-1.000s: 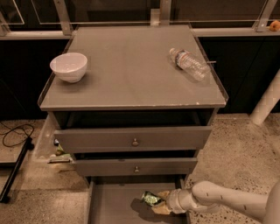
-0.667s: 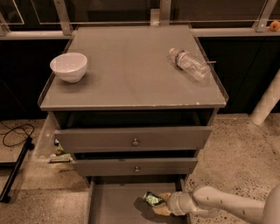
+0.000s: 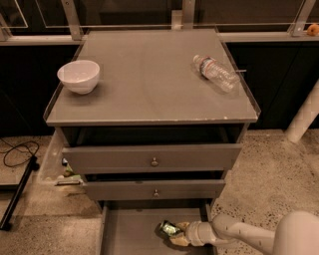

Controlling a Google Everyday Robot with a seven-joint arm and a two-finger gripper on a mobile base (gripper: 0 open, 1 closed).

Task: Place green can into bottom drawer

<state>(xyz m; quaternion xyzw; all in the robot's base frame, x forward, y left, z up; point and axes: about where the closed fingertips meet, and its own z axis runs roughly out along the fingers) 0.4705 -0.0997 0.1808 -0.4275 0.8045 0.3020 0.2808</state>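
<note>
The grey desk stood on a speckled stone floor, lit dimly and warmly. Behind the desk ran a pale ledge with metal uprights and dark glass panes above it, and black panels below. A white post leaned to the right of the desk. To its left a black cable looped beside a black bar. At the desk's foot, the gripper gripped the green can over the bottom drawer.
</note>
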